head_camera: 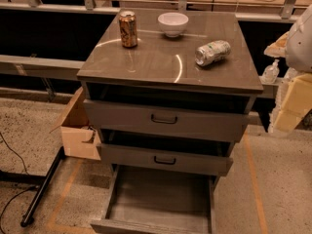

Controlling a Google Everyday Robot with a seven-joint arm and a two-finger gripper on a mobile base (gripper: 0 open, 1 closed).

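My gripper [294, 99] shows as pale, blurred shapes at the right edge, beside the cabinet's right side and below the white arm shell [300, 38]. It touches nothing on the cabinet. The grey cabinet top [161, 65] carries three things. A brown can [128, 29] stands upright at the back left, and a white bowl [173, 23] sits at the back middle. A silver and green can [212, 52] lies on its side at the right and is the nearest of them to the gripper.
The cabinet has three drawers. The top drawer [164, 119] and middle drawer [165, 160] are slightly pulled out, and the bottom drawer [158, 199] is pulled far out. A cardboard box [78, 130] and a black pole [41, 189] are on the floor at left. A clear bottle [270, 72] stands at right.
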